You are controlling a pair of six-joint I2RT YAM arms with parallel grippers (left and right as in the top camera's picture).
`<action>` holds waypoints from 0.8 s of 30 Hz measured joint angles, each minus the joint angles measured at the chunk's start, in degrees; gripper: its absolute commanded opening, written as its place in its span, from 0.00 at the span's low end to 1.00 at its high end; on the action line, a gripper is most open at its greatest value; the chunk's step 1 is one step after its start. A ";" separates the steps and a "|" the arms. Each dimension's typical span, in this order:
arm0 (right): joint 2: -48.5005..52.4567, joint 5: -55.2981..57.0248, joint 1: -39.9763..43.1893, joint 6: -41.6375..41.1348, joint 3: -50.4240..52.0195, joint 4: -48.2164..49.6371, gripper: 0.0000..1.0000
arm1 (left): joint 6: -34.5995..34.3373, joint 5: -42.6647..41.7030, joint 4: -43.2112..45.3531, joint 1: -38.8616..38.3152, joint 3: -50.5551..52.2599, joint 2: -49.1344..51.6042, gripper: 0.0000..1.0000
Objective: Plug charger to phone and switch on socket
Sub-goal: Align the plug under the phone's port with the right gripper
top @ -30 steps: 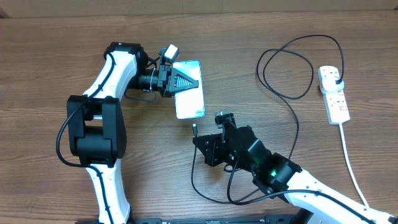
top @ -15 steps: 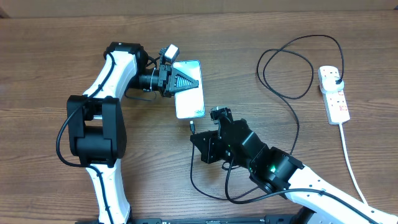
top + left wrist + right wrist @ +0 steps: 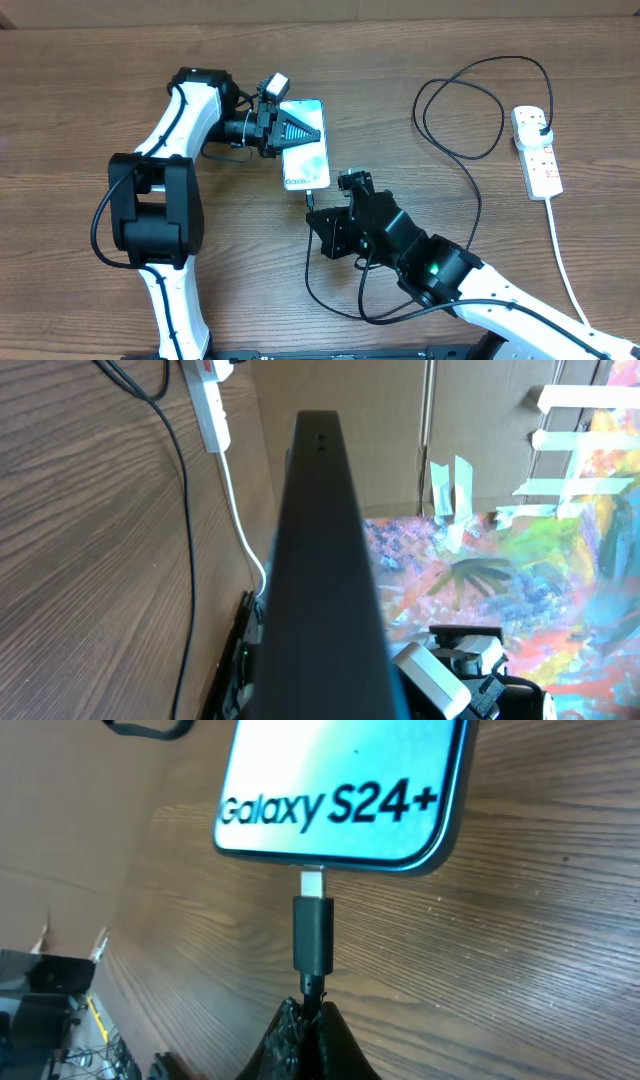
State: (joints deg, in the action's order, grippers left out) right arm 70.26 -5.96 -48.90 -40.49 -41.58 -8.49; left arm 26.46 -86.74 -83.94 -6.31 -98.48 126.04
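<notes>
Since the earlier frames the right gripper [image 3: 318, 212] had moved up and to the left, bringing the connector end of the charger [image 3: 470, 100] from a point apart from the phone [image 3: 305, 160] to its lower edge. The phone's lower end had also shifted slightly, and its dark lettering now showed from overhead.

The right gripper's jaws were closed on the cable just behind the connector [image 3: 312, 935]. The phone lay directly ahead of that gripper, near the table's centre, with its lettered end towards it.

The left gripper [image 3: 295, 130] was clamped on the phone's far end.

The right wrist view showed what the overhead could not: the connector's metal tip met the phone [image 3: 340, 790] at the middle of its bottom edge, with some metal still exposed. Whether it was fully seated could not be told.

The left wrist view gave only a dark slab, apparently the phone [image 3: 320, 560] edge-on, with the socket [image 3: 210, 410] beyond it.

Overhead, the socket [image 3: 537, 152] lay well apart at the table's right, with the charger's white plug [image 3: 541, 122] in its upper outlet. The switch positions could not be read.
</notes>
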 measured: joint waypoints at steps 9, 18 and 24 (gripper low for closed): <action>1.16 -0.98 0.00 0.00 0.00 0.31 0.04 | -0.07 0.22 1.86 -1.01 0.00 0.00 0.05; 1.16 -3.39 0.00 0.50 -0.81 -3.34 0.04 | -0.63 0.44 2.99 -0.02 0.00 0.00 0.04; 1.16 -3.61 0.02 0.85 -2.14 -3.08 0.04 | -0.66 0.46 2.99 0.04 0.00 0.00 0.04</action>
State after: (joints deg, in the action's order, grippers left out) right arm 71.42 -9.56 -48.88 -39.64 -43.72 -11.57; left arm 25.80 -86.28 -80.95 -6.26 -98.48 126.04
